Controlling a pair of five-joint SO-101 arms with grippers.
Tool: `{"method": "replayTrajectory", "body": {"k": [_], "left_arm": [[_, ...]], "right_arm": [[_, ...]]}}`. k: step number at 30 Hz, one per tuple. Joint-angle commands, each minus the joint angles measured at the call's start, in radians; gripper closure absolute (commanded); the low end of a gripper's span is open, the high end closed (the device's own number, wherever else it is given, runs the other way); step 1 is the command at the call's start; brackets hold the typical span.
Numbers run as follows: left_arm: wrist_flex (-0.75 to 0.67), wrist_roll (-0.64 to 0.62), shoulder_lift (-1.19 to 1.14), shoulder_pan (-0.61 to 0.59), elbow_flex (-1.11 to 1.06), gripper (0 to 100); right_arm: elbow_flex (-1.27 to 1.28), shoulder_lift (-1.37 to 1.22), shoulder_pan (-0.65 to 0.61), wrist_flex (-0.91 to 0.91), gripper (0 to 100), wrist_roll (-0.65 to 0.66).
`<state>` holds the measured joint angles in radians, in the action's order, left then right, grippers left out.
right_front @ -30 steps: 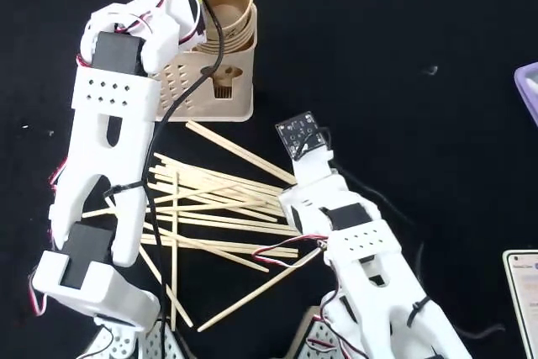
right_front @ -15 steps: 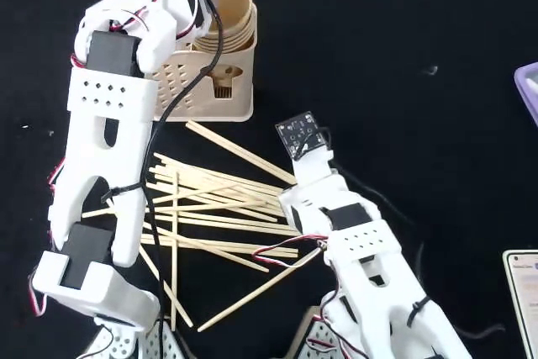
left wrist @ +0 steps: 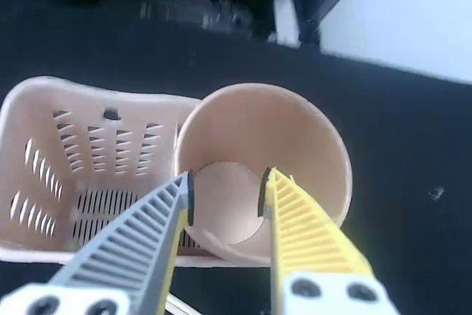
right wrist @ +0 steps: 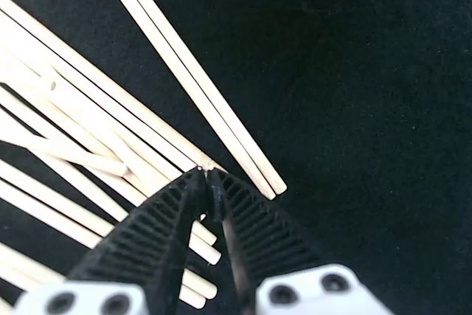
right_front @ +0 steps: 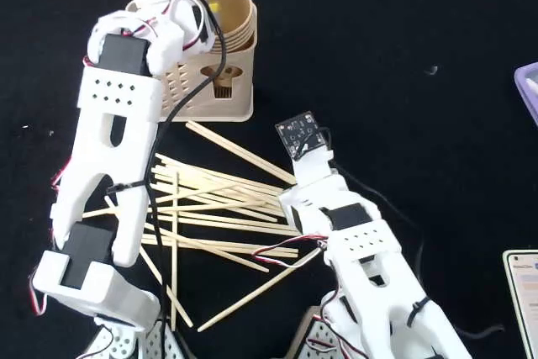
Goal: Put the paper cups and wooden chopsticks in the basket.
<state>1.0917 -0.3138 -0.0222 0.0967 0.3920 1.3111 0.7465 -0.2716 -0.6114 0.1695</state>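
Hovering with left gripper (left wrist: 226, 182) spread apart over cups (left wrist: 295, 130) nested in the basket (left wrist: 44, 108), likely released, and right gripper (right wrist: 208, 173) pinched together at loose chopsticks (right wrist: 181, 64).

I am white with red wires (right_front: 277, 250). My left claw (left wrist: 225, 191) is grey and yellow, my right claw (right wrist: 209, 176) black.

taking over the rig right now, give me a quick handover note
Left gripper: open, over the cups stacked in the basket.
Right gripper: shut, tips down at the edge of the chopsticks; no stick clearly gripped.
Done: cups are in the basket.
Left: the chopsticks lie loose on the table; none seen in the basket.
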Motion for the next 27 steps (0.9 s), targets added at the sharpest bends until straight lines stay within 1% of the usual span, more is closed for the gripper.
{"method": "replayTrajectory", "body": {"k": [1, 9, 11, 14, 19, 21, 23, 26, 27], "left_arm": [[-0.017, -0.005, 0.048, 0.002, 0.010, 82], [-0.005, -0.005, 0.049, -0.062, 0.294, 82], [0.023, -0.005, 0.049, -0.082, 0.367, 82], [0.149, -0.005, 0.049, -0.125, 0.484, 82], [0.497, -0.005, 0.038, -0.259, 0.599, 82], [0.605, -0.005, 0.037, -0.340, 0.581, 82], [0.666, -0.005, 0.037, -0.415, 0.519, 82], [0.669, 0.002, 0.051, -0.512, 0.355, 82], [0.669, 0.037, 0.063, -0.530, 0.294, 82]], "right_arm": [[-0.004, 0.039, 0.012, 0.023, 98.6, -0.003], [-0.004, 0.039, 0.012, 0.023, 98.6, -0.003], [-0.004, 0.039, 0.012, 0.023, 98.6, -0.003], [-0.004, 0.039, 0.012, 0.023, 98.6, -0.003], [-0.004, 0.039, 0.012, 0.023, 98.6, -0.003], [-0.004, 0.039, 0.012, 0.023, 98.4, -0.003], [-0.004, 0.039, 0.012, 0.023, 98.3, -0.003], [-0.004, 0.039, 0.011, 0.020, 98.3, -0.003], [-0.004, 0.039, 0.011, 0.020, 98.3, -0.003]]}}
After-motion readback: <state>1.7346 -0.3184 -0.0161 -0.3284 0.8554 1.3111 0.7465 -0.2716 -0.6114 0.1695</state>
